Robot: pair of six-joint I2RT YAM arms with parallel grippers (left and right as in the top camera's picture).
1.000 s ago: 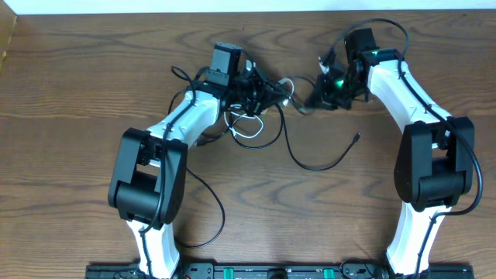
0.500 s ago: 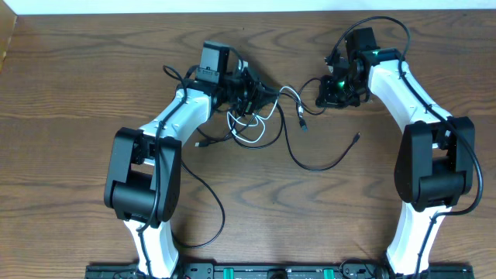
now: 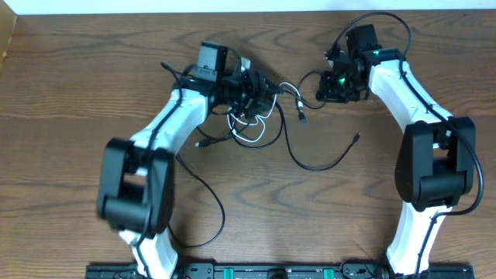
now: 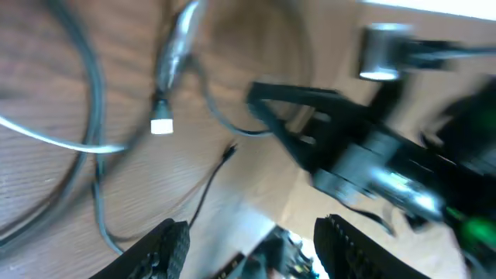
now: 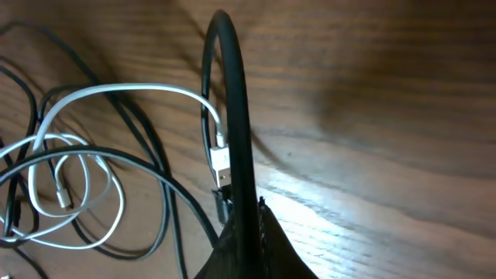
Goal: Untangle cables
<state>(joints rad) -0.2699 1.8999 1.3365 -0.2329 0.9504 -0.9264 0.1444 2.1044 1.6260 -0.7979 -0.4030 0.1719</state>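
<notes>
**Mid-untangle: one cord pinched, the knot not yet free**

On the brown wooden bench [image 3: 77, 194], the knot of thin black and white cables [image 3: 249, 124] lies toward the far edge, between the two arms. One long loose black cord [image 3: 314, 164] trails from it toward the near side. I'd judge the job to be in its middle stretch, since loops of the thin white cable [image 5: 116, 91] are threaded through the black ones and nothing lies fully separate. The next move, I reckon, calls for the right side to take hold of the bundle. The two arms would then draw apart slowly, so the loops slip rather than cinch.

The left pincer [image 4: 260, 240] hovers at the knot with its jaws standing apart and nothing between them. The right pincer [image 5: 248, 225] is clamped tight on an arching black cord [image 5: 232, 93] that rises from its tip. Just beside that tip lies the white cable's small silver plug [image 5: 221, 167].
</notes>
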